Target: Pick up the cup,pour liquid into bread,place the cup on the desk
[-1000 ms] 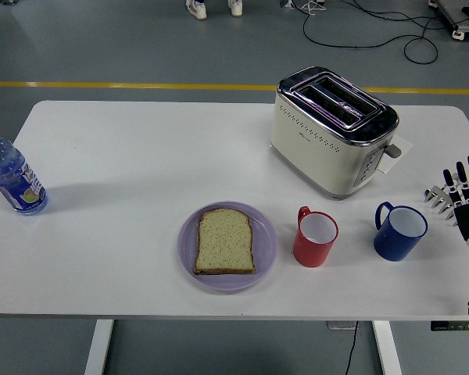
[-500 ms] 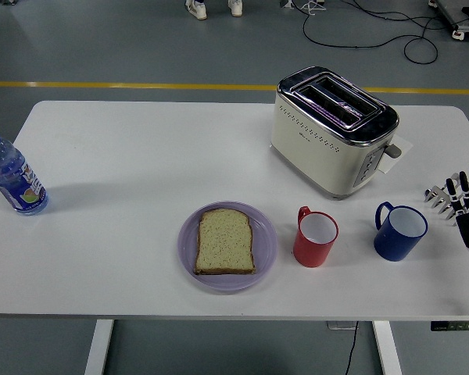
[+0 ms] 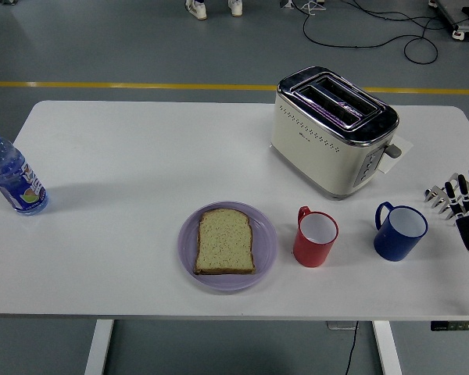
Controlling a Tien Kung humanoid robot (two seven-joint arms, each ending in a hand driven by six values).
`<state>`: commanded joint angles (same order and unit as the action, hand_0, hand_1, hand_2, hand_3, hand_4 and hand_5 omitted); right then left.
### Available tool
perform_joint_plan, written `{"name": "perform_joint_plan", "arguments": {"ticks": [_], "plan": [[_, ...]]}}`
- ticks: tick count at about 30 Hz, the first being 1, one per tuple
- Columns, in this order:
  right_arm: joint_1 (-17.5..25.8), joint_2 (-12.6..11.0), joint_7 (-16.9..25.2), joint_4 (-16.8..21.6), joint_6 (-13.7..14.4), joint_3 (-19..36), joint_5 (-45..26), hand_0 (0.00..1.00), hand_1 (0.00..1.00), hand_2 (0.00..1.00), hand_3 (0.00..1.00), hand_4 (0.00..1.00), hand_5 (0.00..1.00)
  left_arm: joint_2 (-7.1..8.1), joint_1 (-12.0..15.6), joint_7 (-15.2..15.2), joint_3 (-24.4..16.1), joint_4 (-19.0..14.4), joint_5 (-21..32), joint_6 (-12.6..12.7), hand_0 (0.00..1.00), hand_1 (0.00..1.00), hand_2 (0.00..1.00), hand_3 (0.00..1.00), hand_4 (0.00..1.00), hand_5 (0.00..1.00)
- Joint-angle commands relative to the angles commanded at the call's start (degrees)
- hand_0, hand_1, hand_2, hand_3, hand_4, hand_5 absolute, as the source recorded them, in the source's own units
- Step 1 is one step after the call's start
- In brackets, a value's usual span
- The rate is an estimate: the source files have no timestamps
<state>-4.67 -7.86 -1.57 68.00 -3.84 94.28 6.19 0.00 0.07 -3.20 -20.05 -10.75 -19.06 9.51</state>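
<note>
A red cup (image 3: 316, 237) stands upright on the white table, handle toward the back left. To its right stands a blue cup (image 3: 400, 231), also upright and empty-looking. A slice of bread (image 3: 226, 241) lies flat on a lilac plate (image 3: 188, 255) left of the red cup. My right hand (image 3: 458, 199) hovers at the table's right edge, a little right of the blue cup, with its fingers spread and holding nothing. The left hand is out of the picture.
A cream toaster (image 3: 333, 129) sits behind the cups at the back right. A water bottle (image 3: 12, 177) stands at the far left edge. A person's shoes (image 3: 211, 8) show on the floor beyond the table.
My right hand has drifted slightly to the right and down, away from the blue cup. Nothing else has moved.
</note>
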Motion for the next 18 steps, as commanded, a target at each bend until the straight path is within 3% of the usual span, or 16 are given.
{"name": "perform_joint_plan", "arguments": {"ticks": [18], "plan": [[0.1,0.1,-1.3,-0.7,-1.0,0.0,0.0,0.655,0.599,0.660,0.608,0.590,0.233,0.00,0.1,0.0,-0.4,0.0,-0.2,0.1,0.645,0.642,0.640,0.528,0.293,0.765]]}}
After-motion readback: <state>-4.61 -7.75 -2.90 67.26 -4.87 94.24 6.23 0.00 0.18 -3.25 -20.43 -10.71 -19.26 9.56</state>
